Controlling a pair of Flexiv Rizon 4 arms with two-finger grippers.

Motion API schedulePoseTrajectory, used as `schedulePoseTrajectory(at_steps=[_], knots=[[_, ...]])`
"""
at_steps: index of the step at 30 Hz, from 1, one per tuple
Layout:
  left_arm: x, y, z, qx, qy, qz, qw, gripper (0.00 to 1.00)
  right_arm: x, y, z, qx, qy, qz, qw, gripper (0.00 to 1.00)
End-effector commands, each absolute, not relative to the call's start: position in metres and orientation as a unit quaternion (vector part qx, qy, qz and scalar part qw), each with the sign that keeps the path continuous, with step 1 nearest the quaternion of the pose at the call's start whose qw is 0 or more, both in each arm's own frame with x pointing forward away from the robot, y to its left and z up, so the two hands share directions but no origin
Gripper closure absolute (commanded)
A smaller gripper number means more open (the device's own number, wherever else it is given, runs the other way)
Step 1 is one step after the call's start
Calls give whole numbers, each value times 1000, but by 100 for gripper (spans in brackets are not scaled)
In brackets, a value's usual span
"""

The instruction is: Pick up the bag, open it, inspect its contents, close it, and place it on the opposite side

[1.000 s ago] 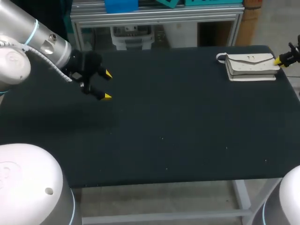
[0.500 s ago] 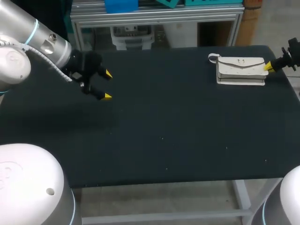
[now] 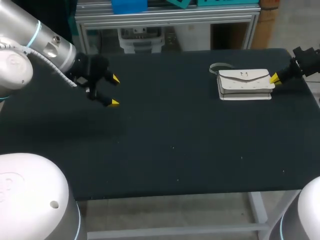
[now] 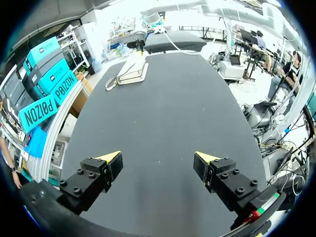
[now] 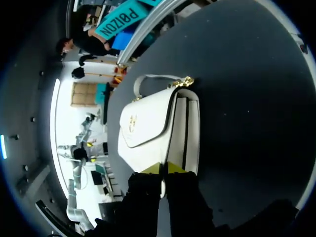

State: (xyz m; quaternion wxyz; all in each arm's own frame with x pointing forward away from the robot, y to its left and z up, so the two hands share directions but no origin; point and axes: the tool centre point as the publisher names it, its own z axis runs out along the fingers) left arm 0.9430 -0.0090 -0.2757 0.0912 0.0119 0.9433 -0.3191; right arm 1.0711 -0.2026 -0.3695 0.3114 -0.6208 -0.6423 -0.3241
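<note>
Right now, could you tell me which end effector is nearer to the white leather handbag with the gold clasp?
Right. The right end effector is at the end of the white leather handbag, touching it; the left end effector hangs open far across the black table.

Bag (image 5: 153, 128) — smooth, faintly glossy white leather-like, gold metal fittings (image 5: 186, 82); table (image 3: 175, 125) — matt black.

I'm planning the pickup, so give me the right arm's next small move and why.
Probably nudge the white bag a little toward the table's middle. The right gripper pinches the edge of the bag's end between its tips, and the open left gripper hangs far across the table.
</note>
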Motion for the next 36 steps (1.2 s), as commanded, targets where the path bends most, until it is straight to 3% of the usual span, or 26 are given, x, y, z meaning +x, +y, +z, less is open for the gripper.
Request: schedulePoseTrajectory(at_steps=[1, 8, 36], knots=[[943, -9, -277, 12, 943, -320, 92, 0, 1075, -205, -370, -616, -646, -318, 320, 100], [943, -9, -277, 12, 943, -320, 92, 0, 1075, -205, -370, -616, -646, -318, 320, 100], [927, -15, -310, -24, 954, -299, 19, 0, 981, -67, -361, -536, -695, -343, 337, 100]])
